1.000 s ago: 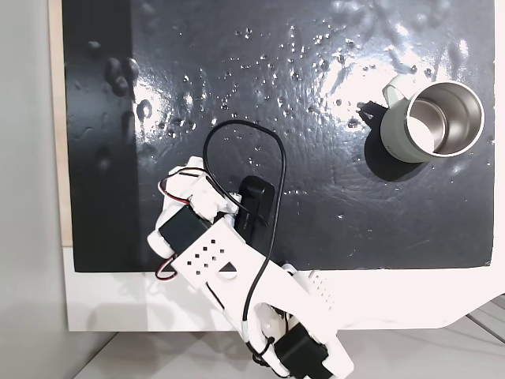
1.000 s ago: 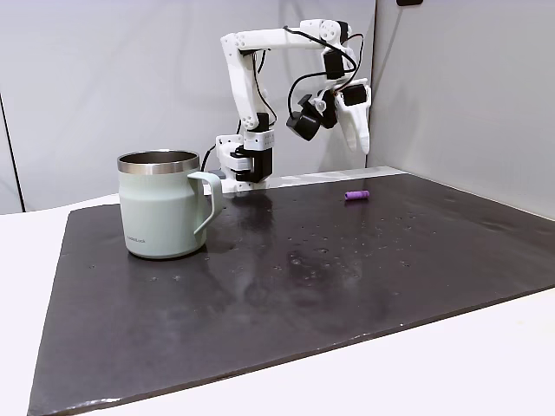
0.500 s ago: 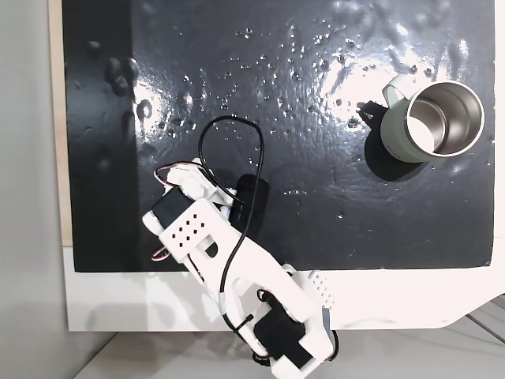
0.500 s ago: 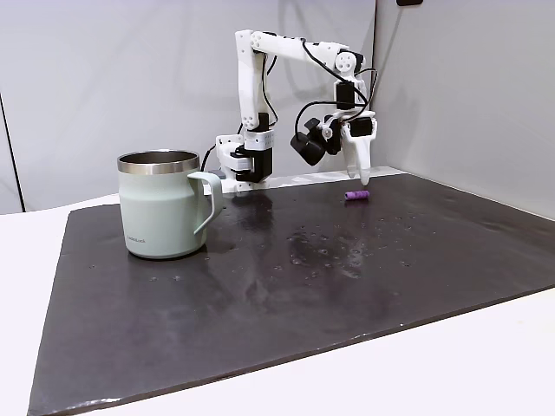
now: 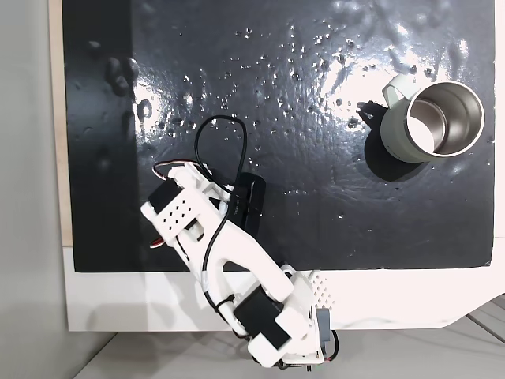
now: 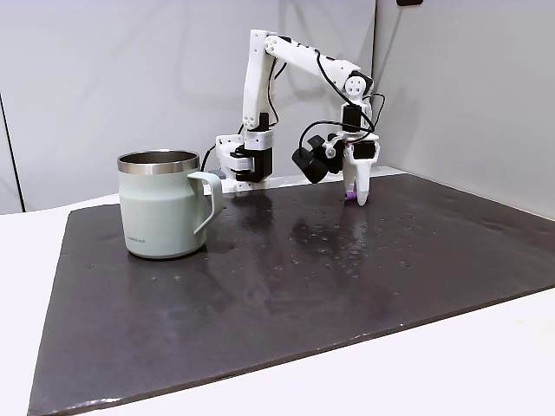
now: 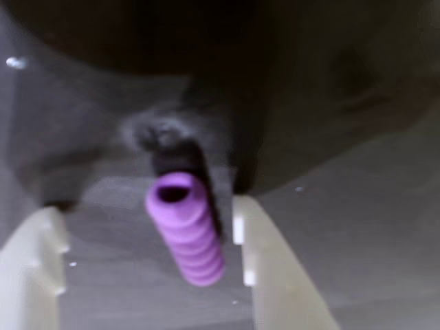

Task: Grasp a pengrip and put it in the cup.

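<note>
We see the pengrip point(image 7: 184, 228) lying on the dark mat point(image 6: 286, 286), a ribbed purple tube with its open end toward the wrist camera. It sits between the two pale fingers point(image 7: 271, 268), nearer the right one in the wrist view and apart from the left. The jaws are spread, lowered to the mat around it. In a fixed view the gripper point(image 6: 358, 192) hides all but a purple sliver. The cup point(image 6: 163, 204) stands upright, well apart, on the bench point(image 6: 486, 364).

bare dark mat point(image 6: 347, 286) is lying open between my gripper point(image 6: 357, 196) and the cup point(image 6: 163, 206), nothing standing between.
</note>
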Motion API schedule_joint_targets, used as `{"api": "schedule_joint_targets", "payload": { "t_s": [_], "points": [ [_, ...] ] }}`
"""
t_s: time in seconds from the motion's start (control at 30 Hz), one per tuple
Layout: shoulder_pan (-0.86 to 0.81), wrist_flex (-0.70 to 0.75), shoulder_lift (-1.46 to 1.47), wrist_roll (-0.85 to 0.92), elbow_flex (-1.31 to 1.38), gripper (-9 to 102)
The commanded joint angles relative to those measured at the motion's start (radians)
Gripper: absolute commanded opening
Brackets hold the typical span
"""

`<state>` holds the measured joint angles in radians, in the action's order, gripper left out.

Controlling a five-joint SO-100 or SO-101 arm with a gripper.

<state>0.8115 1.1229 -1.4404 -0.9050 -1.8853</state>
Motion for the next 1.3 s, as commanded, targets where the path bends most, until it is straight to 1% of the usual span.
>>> {"api": "schedule_joint_targets", "payload": {
  "t_s": [0.0,0.1,0.17,0.2,0.4,0.57,0.73,0.87,1.0,1.1,1.27],
  "points": [
    [0.009,-0.031,0.021,0.02,0.006,18],
    [0.012,-0.049,0.037,0.02,0.006,11],
    [0.015,-0.051,0.044,0.023,0.012,3],
    [0.018,-0.051,0.046,0.026,0.012,0],
    [0.012,-0.011,-0.006,0.034,0.028,0],
    [0.012,0.143,-0.167,0.075,0.15,0],
    [0.008,0.195,-0.348,0.167,0.236,0],
    [-0.003,0.293,-0.373,0.201,0.371,0],
    [-0.051,0.36,-0.373,0.227,0.494,0],
    [-0.1,0.393,-0.377,0.242,0.529,0],
    [-0.264,0.399,-0.408,0.262,0.531,0]
  ]
}}
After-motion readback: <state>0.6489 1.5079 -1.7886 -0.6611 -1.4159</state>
